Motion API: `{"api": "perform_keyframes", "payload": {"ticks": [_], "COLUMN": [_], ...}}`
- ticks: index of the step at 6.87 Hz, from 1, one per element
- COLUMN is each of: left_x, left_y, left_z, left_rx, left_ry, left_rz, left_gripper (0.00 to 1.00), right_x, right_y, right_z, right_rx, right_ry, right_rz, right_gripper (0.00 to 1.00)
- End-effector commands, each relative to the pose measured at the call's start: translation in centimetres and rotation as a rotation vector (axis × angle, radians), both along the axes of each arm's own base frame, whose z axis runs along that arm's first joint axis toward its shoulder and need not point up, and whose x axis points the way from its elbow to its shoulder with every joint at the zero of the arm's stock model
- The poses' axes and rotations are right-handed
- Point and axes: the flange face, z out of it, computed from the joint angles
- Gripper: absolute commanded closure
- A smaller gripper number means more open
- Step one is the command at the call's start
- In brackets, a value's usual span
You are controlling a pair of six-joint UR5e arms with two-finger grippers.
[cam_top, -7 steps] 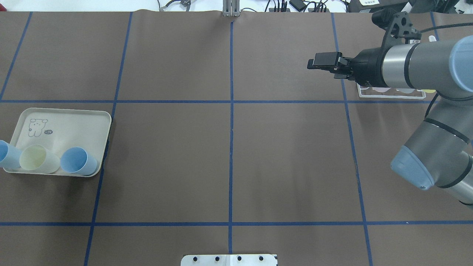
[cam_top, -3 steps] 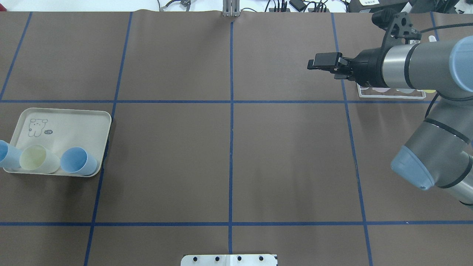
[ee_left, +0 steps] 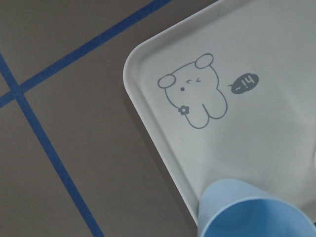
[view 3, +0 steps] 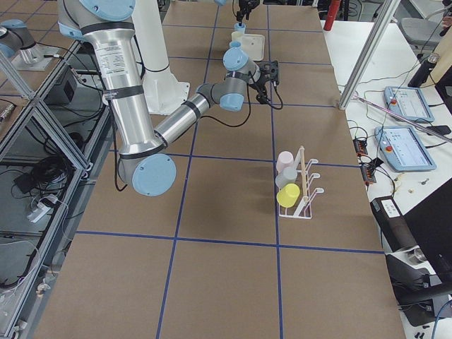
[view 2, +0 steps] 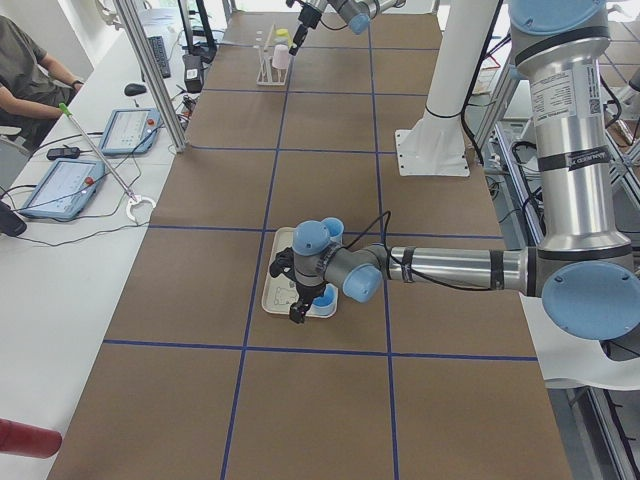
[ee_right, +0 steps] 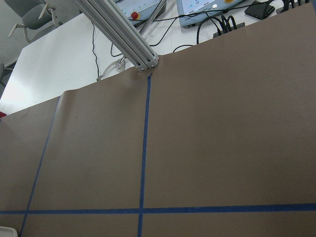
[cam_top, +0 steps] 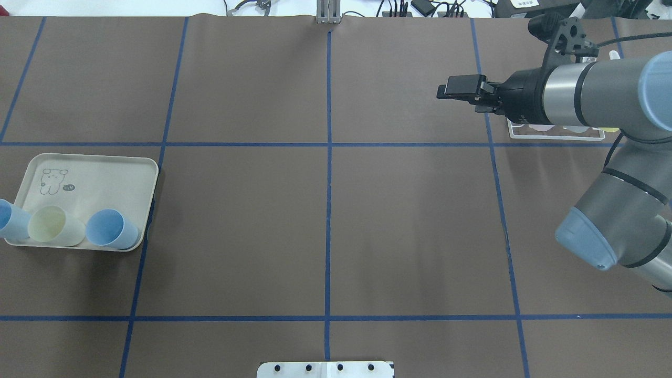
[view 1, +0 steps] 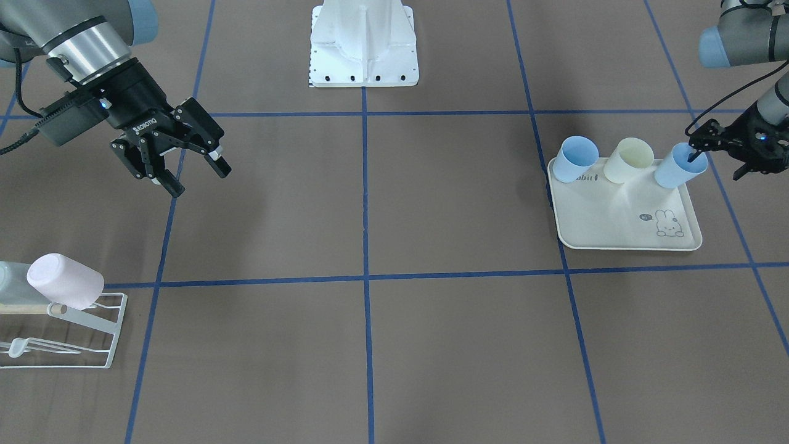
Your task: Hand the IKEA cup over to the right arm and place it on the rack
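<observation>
Overhead, at the surface's 9 o'clock edge, the outermost blue IKEA cup [cam_top: 9, 220] has not moved on the tray [cam_top: 105, 178]. The left jaws straddle its rim, but they are not clamped. Pickup seems to be starting. The right jaws hang wide open and empty near the rack [cam_top: 556, 137] at 2 o'clock.

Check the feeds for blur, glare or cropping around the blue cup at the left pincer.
Left wrist view: tray print sharp, blue cup cropped at the bottom edge. Front-facing view: even light, soft shadows, no glare; cup and left pincer sharp but near the right edge. Overhead view: that cup cut by the left edge, pincer out of frame.
</observation>
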Motion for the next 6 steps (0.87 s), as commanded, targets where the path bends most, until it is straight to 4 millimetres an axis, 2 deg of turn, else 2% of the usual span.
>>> {"api": "perform_keyframes", "payload": {"ticks": [1,2,3,4,6], "left_x": [0.73,0.73,0.72,0.73,0.89], "left_y": [0.28,0.29,0.3,0.29,0.44], "left_z": [0.23,0.33,0.35,0.29,-0.02], "left_rx": [-0.01,-0.012,-0.01,-0.009,-0.023], "left_ry": [0.007,0.006,0.005,0.005,0.027], "left_rz": [0.021,0.022,0.025,0.026,0.036], "left_gripper": [0.14,0.4,0.72,1.0,1.0], "right_x": [0.0,0.0,0.07,0.0,0.06], "right_y": [0.0,0.0,-0.04,0.0,-0.06], "right_z": [0.0,0.0,0.0,0.0,-0.08], "right_rx": [0.0,0.0,0.0,0.0,0.001], "right_ry": [0.0,0.0,0.0,0.0,-0.001], "right_rz": [0.0,0.0,0.001,0.0,0.001], "right_gripper": [0.0,0.0,0.0,0.0,0.0]}}
